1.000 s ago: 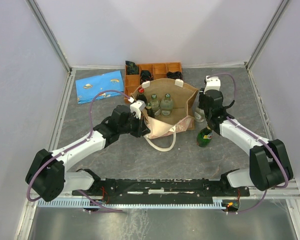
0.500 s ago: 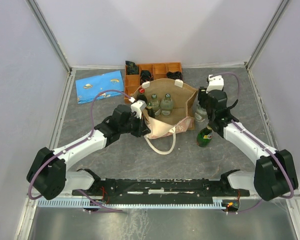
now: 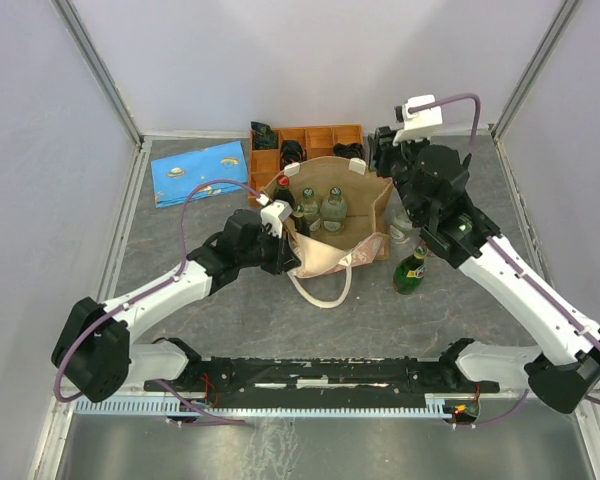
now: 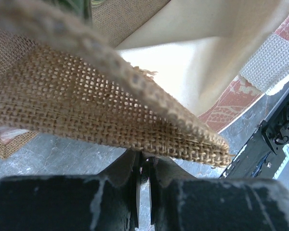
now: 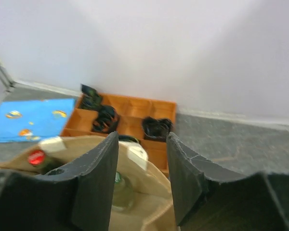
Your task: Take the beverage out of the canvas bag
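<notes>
"Gripping anything, that left tool [image 4: 143, 161]?"
"Yes, its jaws are pressed together on the woven near rim of the canvas bag [image 4: 86, 106]."
"And the right tool [image 5: 142, 178]?"
"Jaws apart, nothing between them, raised over the bag's far right corner."
"Where is the bag?"
"On the desk [image 3: 250, 320], standing open, just in front of the orange tray [image 3: 325, 135]. Two glass bottles [image 3: 332, 208] and a red-capped bottle [image 3: 280, 183] stand inside. A green bottle [image 3: 411, 272] stands on the desk just beside the bag's right wall. A blue cloth [image 3: 198, 170] lies flat at far left, apart from the bag."
</notes>
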Motion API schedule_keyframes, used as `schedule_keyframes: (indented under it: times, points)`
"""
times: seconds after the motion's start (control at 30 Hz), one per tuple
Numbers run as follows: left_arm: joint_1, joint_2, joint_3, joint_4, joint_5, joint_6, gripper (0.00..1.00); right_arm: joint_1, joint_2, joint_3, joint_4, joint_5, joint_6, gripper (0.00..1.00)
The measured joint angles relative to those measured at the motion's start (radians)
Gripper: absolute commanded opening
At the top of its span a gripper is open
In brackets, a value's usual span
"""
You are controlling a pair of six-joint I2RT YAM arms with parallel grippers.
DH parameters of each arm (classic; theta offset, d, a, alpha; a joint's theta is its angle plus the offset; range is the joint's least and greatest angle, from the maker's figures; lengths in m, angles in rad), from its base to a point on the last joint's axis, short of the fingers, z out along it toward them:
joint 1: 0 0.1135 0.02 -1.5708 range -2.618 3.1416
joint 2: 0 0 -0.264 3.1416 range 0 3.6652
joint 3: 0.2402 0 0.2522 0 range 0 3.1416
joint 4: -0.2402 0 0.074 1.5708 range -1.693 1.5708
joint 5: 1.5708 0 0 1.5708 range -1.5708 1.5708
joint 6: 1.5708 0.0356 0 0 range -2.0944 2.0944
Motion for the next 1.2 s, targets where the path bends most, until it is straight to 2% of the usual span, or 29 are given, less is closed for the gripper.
schedule_keyframes:
  times: [0.1,0.23,0.53,0.7,0.97,1.1,1.2]
  points:
    - [0.0,-0.006,0.0,-0.005,0.0,-0.001,0.03,0.039,0.036,0.11,-0.051,-0.007,0.017,0.42]
    - [0.0,-0.015,-0.001,-0.009,-0.003,-0.013,0.03,0.055,0.106,0.13,-0.081,-0.023,0.043,0.36]
    - [0.0,-0.029,-0.01,-0.009,-0.011,-0.024,0.03,0.061,0.341,0.111,-0.146,-0.116,0.115,0.35]
    - [0.0,-0.035,-0.011,-0.009,-0.018,-0.024,0.03,0.061,0.422,0.112,-0.167,-0.156,0.166,0.41]
    - [0.0,-0.039,-0.012,-0.011,-0.02,-0.024,0.03,0.061,0.494,0.115,-0.169,-0.164,0.223,0.44]
    - [0.0,-0.039,-0.012,-0.012,-0.021,-0.024,0.03,0.061,0.509,0.112,-0.157,-0.154,0.241,0.55]
    - [0.0,-0.039,-0.012,-0.012,-0.021,-0.024,0.03,0.061,0.509,0.097,-0.117,-0.136,0.244,0.56]
